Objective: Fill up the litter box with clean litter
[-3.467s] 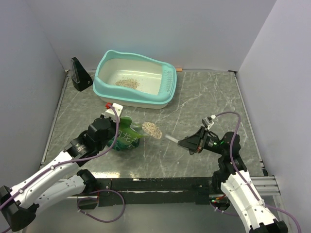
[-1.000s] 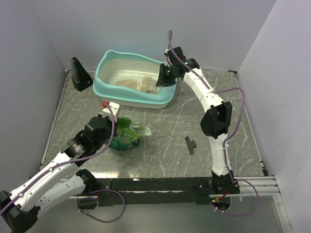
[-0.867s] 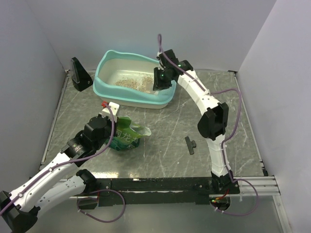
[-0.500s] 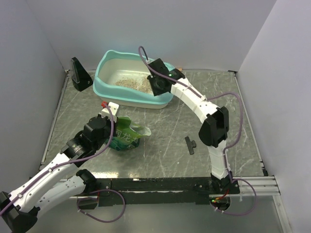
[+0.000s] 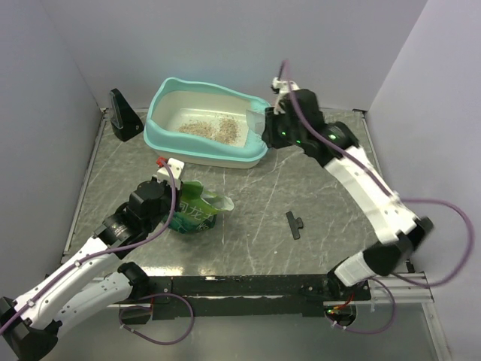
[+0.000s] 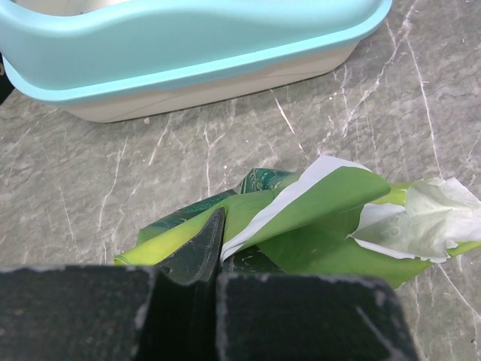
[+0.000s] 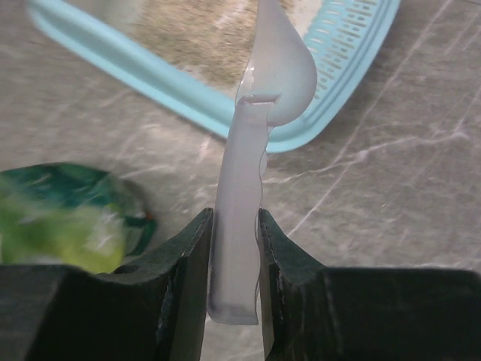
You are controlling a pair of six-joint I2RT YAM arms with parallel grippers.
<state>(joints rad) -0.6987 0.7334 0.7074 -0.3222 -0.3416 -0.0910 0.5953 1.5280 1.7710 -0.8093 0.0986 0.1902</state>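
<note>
The litter box stands at the back left, turquoise-rimmed and cream inside, with a patch of beige clean litter on its floor. My right gripper hovers by the box's slotted right end, shut on the handle of a translucent white scoop. In the right wrist view the scoop sits between the fingers, its bowl over the box rim, with litter beyond. My left gripper is shut on the green pouch; in the left wrist view its jaws pinch the pouch.
A black wedge-shaped stand sits left of the box near the wall. A small black part lies on the marbled table right of centre. Grey walls close in on three sides. The box's front wall lies just beyond the pouch.
The right arm, which reached over the box's inside, has swung back to its right end with the scoop. The litter patch is larger than before. The left arm and pouch have stayed put.
</note>
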